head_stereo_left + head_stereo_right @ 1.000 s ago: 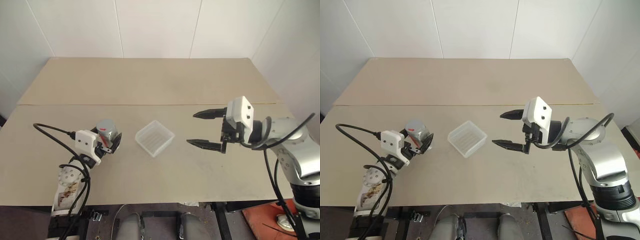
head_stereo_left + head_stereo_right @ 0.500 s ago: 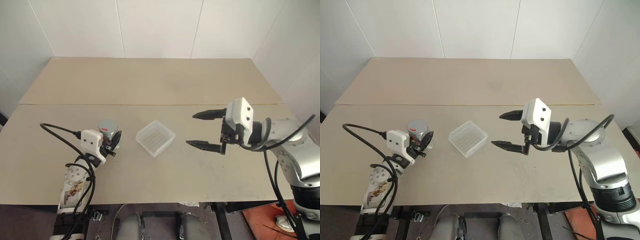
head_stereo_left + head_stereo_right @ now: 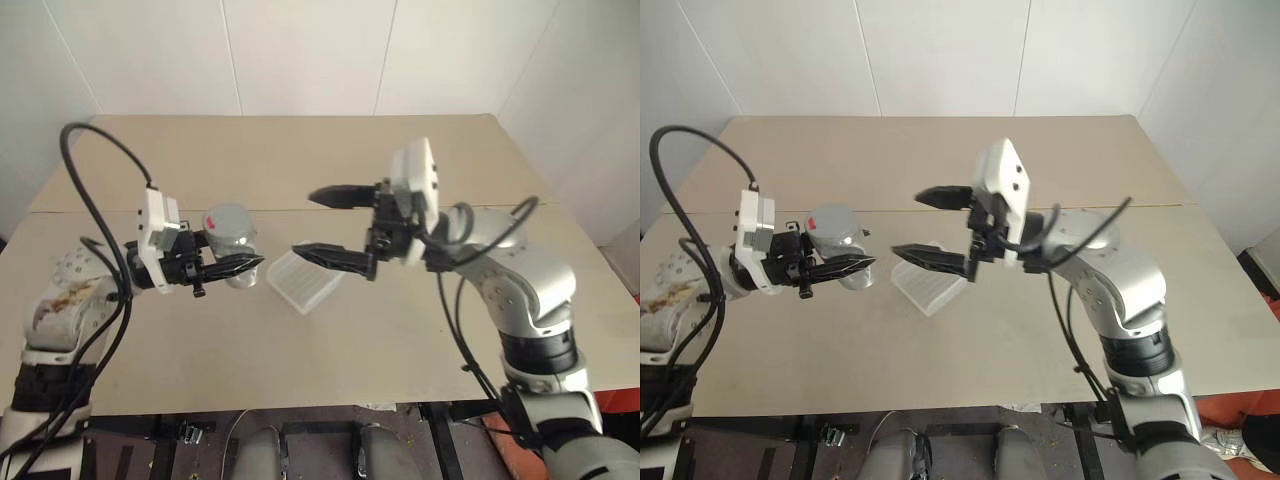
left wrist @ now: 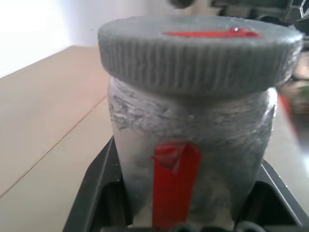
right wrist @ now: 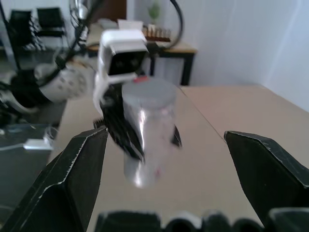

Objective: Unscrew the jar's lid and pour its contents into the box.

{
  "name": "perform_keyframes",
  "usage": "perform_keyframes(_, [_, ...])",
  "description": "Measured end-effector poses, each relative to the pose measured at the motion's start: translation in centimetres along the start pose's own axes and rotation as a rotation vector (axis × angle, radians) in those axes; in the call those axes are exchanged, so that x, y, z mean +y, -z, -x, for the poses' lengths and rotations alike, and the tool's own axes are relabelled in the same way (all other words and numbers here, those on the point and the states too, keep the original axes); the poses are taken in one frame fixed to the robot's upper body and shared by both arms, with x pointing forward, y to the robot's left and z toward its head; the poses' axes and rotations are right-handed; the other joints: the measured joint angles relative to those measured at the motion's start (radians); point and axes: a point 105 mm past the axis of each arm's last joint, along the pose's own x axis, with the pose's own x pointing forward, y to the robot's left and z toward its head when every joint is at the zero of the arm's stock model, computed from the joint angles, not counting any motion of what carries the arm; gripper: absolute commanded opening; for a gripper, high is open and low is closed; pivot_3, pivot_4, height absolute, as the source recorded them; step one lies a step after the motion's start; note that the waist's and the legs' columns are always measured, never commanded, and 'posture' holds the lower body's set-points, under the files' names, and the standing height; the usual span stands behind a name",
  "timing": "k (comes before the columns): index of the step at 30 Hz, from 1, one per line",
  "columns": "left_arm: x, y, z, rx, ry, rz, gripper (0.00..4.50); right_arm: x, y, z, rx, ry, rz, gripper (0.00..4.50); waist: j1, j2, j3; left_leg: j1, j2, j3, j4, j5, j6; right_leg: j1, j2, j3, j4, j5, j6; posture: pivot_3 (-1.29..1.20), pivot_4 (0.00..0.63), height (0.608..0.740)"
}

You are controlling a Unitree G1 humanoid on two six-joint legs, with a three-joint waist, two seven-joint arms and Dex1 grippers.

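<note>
Left tool (image 3: 238, 265) clamped on the jar (image 3: 232, 250), held upright above the bench (image 3: 300, 170), its fingers pointing toward the right tool. The lid (image 4: 200, 50) is seated on the jar: grey, ribbed rim, with a red mark (image 4: 212, 33) on top. A strip of red tape (image 4: 175, 183) runs down the jar's clear wall; no readable writing or brand on it. Jar wall looks frosted or wrapped in the left wrist view, so the contents cannot be made out.

Right tool (image 3: 335, 225) has its jaws wide apart, empty, level, pointing at the jar and near it, not touching. The box (image 3: 305, 285) sits on the bench below the right tool's lower finger, between the two arms
</note>
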Motion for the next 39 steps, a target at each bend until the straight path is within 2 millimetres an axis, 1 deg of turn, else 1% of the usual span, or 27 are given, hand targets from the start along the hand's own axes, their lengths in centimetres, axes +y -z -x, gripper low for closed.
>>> perform_keyframes(5, [0.8, -0.4, -2.4, -0.032, 0.102, 0.0, 1.96, 0.6, -0.1, -1.8, -0.004, -0.041, -0.041, 4.5, 0.005, 0.0, 0.0, -0.003, -0.001, 0.0, 0.0, 0.0, 0.0, -0.001, 0.0, -0.001, 0.0, 0.0, 0.0, 0.0, 0.15, 0.74])
perform_keyframes(7, [1.1, -0.3, -3.0, -0.041, 0.117, -0.006, 1.96, 0.7, -0.2, -2.3, -0.003, -0.04, -0.043, 4.5, 0.004, 0.0, 0.0, -0.005, 0.0, 0.0, 0.0, 0.0, 0.0, -0.002, 0.0, -0.001, 0.001, 0.0, 0.0, 0.0, 0.15, 0.74])
perform_keyframes(11, [1.0, 0.2, -3.5, -0.051, 0.149, 0.001, 1.96, 0.1, 0.1, -3.0, 0.008, 0.006, -0.057, 4.5, -0.005, 0.0, 0.0, -0.005, 0.0, 0.0, 0.0, 0.0, 0.0, -0.002, 0.001, -0.001, 0.001, 0.0, 0.0, 0.0, 0.15, 0.74])
perform_keyframes(14, [0.9, 0.2, -3.7, -0.056, 0.165, -0.008, 1.96, -0.7, 0.4, -3.4, 0.03, 0.048, -0.077, 4.5, -0.008, 0.0, 0.0, -0.005, 0.0, 0.0, 0.0, 0.0, 0.0, -0.003, 0.001, 0.0, 0.001, 0.0, 0.0, 0.0, 0.15, 0.74])
perform_keyframes(18, [0.9, 0.2, -3.8, -0.056, 0.172, -0.015, 1.96, -1.1, 0.9, -3.7, 0.051, 0.072, -0.085, 4.5, -0.007, 0.0, 0.0, -0.005, 0.0, 0.0, 0.0, 0.0, 0.001, -0.003, 0.0, -0.001, 0.001, 0.0, 0.001, 0.0, 0.15, 0.74])
perform_keyframes(21, [0.8, 0.1, -3.9, -0.063, 0.179, -0.023, 1.96, -1.3, 1.1, -3.8, 0.056, 0.075, -0.096, 3.93, -0.007, 0.0, 0.0, -0.006, 0.0, 0.0, 0.0, 0.0, 0.001, -0.003, 0.0, -0.001, 0.001, 0.0, 0.001, 0.0, 0.15, 0.74])
perform_keyframes(24, [0.8, 0.1, -3.9, -0.065, 0.177, -0.024, 1.96, -1.1, 1.3, -4.0, 0.06, 0.056, -0.101, 2.9, -0.008, 0.0, 0.0, -0.006, 0.0, -0.001, 0.0, 0.0, 0.001, -0.003, 0.0, -0.001, 0.001, 0.0, 0.001, 0.0, 0.15, 0.74])
perform_keyframes(25, [0.9, 0.1, -3.8, -0.066, 0.175, -0.025, 1.96, -1.1, 1.2, -4.1, 0.06, 0.052, -0.102, 2.75, -0.008, 0.0, 0.0, -0.006, 0.0, -0.001, 0.0, 0.0, 0.001, -0.003, 0.0, -0.001, 0.001, 0.0, 0.001, 0.0, 0.15, 0.74])
perform_keyframes(30, [0.9, 0.1, -3.7, -0.062, 0.177, -0.028, 1.96, -1.0, 1.2, -4.2, 0.057, 0.014, -0.111, 2.75, -0.008, 0.0, 0.0, -0.006, 0.0, -0.001, 0.0, 0.0, 0.001, -0.003, 0.0, -0.001, 0.001, 0.0, 0.001, 0.0, 0.15, 0.74])
perform_keyframes(33, [-0.2, -0.3, -3.8, -0.065, 0.26, -0.042, 1.96, -0.5, 1.0, -3.5, 0.023, -0.136, -0.112, 2.75, -0.006, 0.0, 0.0, -0.006, 0.0, -0.001, 0.0, -0.001, 0.001, -0.002, 0.0, -0.001, 0.0, 0.001, 0.001, 0.0, 0.15, 0.74])
perform_keyframes(35, [-1.2, -0.9, -4.1, -0.072, 0.344, -0.056, 1.96, 0.0, 0.6, -2.9, -0.017, -0.279, -0.095, 2.75, -0.005, 0.0, 0.0, -0.006, 0.0, -0.001, 0.0, -0.001, 0.002, -0.002, 0.0, -0.001, 0.0, 0.001, 0.002, 0.0, 0.15, 0.74])
perform_keyframes(39, [-2.9, -2.9, -4.3, -0.087, 0.483, -0.094, 1.96, 0.3, -1.1, -2.6, -0.084, -0.591, -0.056, 2.75, -0.013, 0.0, 0.0, -0.005, 0.001, -0.001, 0.001, -0.001, 0.002, -0.002, 0.002, 0.0, 0.001, 0.001, 0.002, 0.0, 0.15, 0.74])
